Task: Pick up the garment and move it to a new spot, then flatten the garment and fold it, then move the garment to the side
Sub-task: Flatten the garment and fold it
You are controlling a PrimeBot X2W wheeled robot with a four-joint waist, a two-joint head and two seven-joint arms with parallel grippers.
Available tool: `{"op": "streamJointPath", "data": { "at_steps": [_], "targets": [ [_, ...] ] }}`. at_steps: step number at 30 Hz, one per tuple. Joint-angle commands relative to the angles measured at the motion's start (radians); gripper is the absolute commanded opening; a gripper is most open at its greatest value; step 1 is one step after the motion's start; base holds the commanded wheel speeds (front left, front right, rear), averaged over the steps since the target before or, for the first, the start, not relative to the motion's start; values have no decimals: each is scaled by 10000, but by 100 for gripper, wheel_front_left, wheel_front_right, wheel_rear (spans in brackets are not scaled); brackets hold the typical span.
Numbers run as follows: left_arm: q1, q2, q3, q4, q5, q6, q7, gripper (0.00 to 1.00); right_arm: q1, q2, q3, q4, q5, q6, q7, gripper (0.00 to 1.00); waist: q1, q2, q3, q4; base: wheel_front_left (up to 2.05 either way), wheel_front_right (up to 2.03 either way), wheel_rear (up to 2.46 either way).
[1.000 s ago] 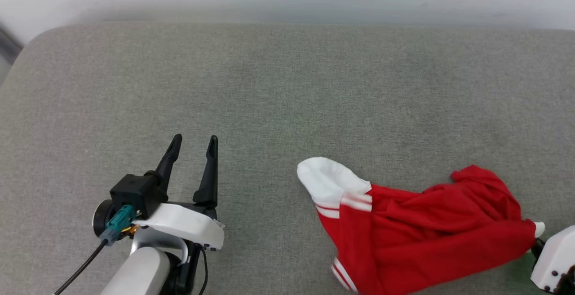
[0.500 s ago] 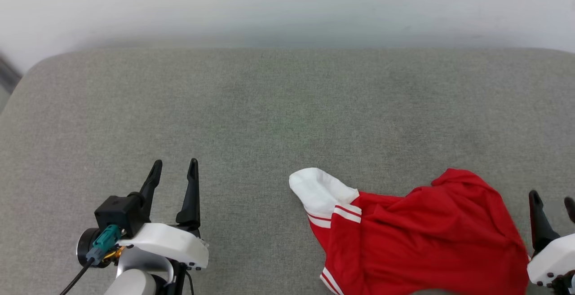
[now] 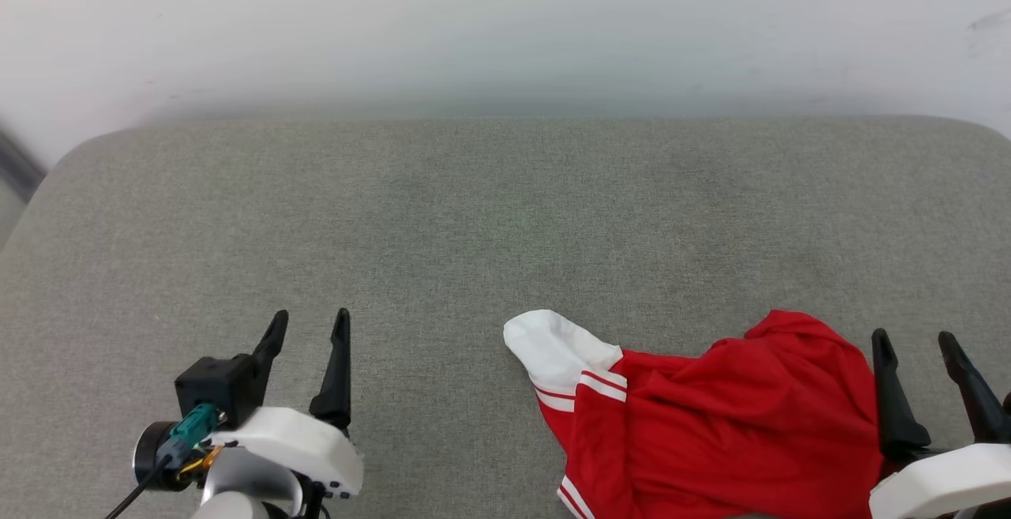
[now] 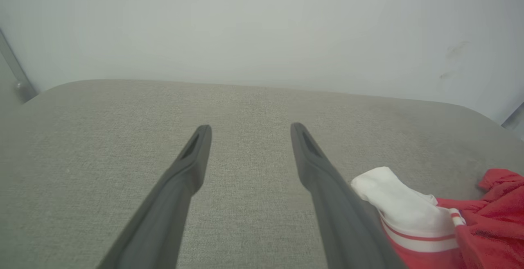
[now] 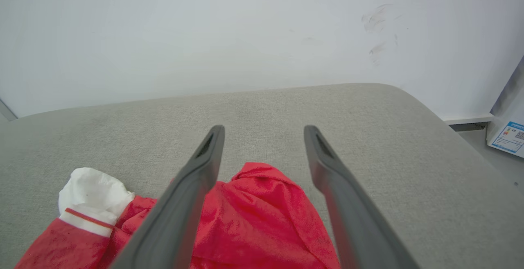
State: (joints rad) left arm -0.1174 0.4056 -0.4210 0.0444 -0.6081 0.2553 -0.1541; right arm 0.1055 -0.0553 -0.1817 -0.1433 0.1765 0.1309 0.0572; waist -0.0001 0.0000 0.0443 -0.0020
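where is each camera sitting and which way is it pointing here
Head view: on the robot's head, looking forward and down at the grey cushion; left gripper lower left, right gripper lower right, both with jaws apart.
Left wrist view: on the left wrist, looking along its own jaws across the cushion to the white wall.
Right wrist view: on the right wrist, looking along its jaws over the garment.
Shared: all three show the garment's white sleeve.
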Motion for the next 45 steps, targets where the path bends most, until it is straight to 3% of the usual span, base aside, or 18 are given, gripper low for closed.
{"op": "streamJointPath", "data": {
  "at_steps": [1,7,17,30,31,32,33,37,45],
  "targets": [
    [-206,51,-77,-91,55,-59,121,100,139,45,103,-173,-16,-4,-63,100,1,0,21,-19,0,0,0],
    [-1508,-59,-890,-113,153,-661,1426,100,80,54,555,-869,159,-4,-198,100,1,0,453,-247,0,0,0],
    [-3624,-348,-2111,1114,-98,-1851,4050,100,-644,54,1223,-1518,279,-4,-485,100,1,0,1727,-1056,0,0,0],
    [-4227,308,-3534,1893,-80,-2804,7190,98,-1046,55,1470,-1264,257,-5,-755,100,1,0,2463,-1375,0,0,0],
    [-4205,358,-3662,1925,-87,-2895,7418,47,-1050,55,1480,-1241,289,-5,-774,100,1,0,2464,-1378,0,0,0],
    [-4233,397,-3766,1940,-95,-2960,7604,9,-1069,55,1487,-1217,316,-5,-802,100,1,0,2467,-1383,0,0,0],
    [-4274,450,-3865,1950,-39,-3029,7763,0,-1094,55,1505,-1193,348,-4,-818,100,1,0,2465,-1396,0,0,0],
    [-4424,507,-3693,1832,29,-2938,7483,0,-1091,55,1498,-1084,477,-5,-871,100,1,0,2405,-1412,0,0,0],
    [-4211,792,-2549,1009,87,-2028,5689,0,-828,54,1207,-964,667,-4,-811,100,1,0,2083,-1033,0,0,0]
  ]
}}
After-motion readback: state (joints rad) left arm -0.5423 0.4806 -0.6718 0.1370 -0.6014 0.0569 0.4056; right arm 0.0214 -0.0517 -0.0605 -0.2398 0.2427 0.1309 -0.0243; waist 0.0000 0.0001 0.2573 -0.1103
